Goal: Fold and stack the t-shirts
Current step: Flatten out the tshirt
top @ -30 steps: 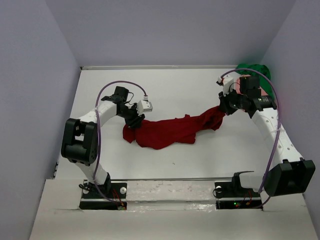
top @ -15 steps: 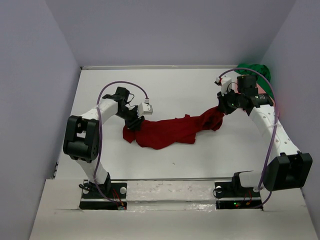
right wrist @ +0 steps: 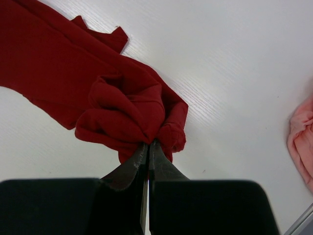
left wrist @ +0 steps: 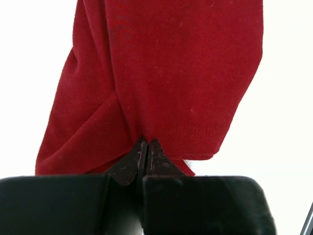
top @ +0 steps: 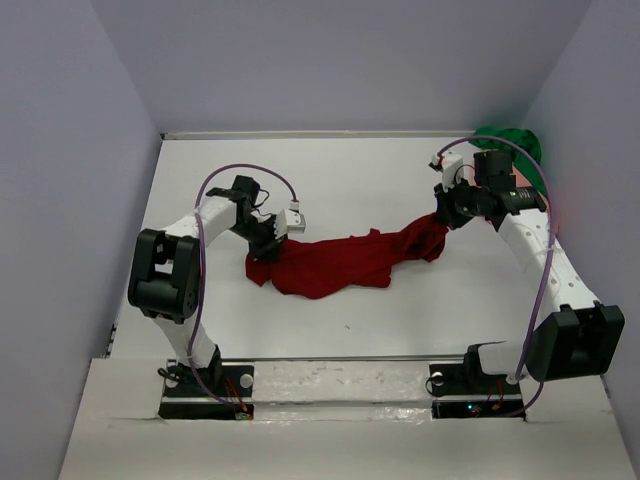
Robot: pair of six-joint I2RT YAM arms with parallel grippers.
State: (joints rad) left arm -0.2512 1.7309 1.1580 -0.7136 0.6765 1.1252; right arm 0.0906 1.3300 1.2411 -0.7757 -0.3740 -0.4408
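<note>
Bright, even light; faint shadows; wrist views blur near the lens.

From above and behind, the top view covers the whole tabletop (top: pixel 350 180); each wrist view sits close on one end of the dark red t-shirt (top: pixel 340 262).

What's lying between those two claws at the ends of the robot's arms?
The dark red t-shirt: in the top view it lies crumpled on the table from the left gripper to the right gripper, each shut on one end.

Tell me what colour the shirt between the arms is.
The t-shirt is dark red; see left wrist view.
</note>
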